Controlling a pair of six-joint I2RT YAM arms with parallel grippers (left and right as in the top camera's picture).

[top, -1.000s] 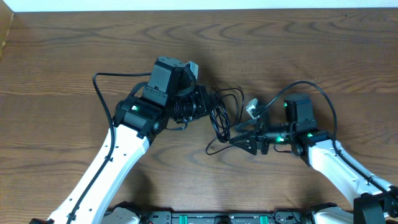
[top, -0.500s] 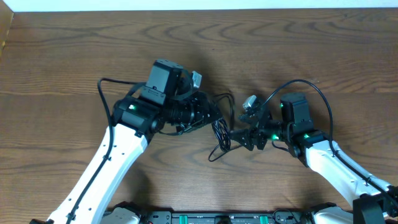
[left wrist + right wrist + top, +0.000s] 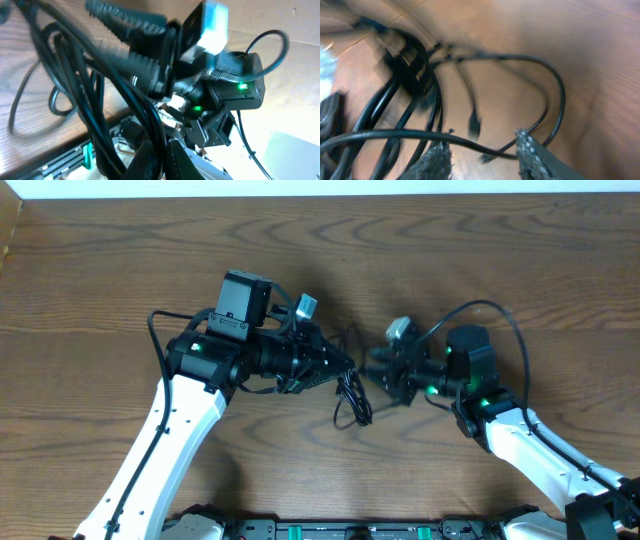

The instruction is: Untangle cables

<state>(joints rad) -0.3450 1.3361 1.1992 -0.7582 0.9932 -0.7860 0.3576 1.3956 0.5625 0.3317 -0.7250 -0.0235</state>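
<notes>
Seen from overhead, the left gripper (image 3: pixel 343 367) was clamped shut on black cables (image 3: pixel 352 395) hanging toward six o'clock above the table (image 3: pixel 480 250), the right gripper (image 3: pixel 378 372) was at its three o'clock; the left wrist view showed the cables (image 3: pixel 100 100) pinched; the right wrist view showed jaws parted, one cable crossing the gap.

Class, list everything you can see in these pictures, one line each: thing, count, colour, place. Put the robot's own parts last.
cables: one tangled bundle, strand count unclear, black, above mid-table between the claws
table: one, brown wood, under everything
left arm: one, white and black, reaching in from lower left
right arm: one, white and black, reaching in from lower right
left claw: one, black, shut on the cables
right claw: one, black, open, a strand crossing between its fingers
</notes>
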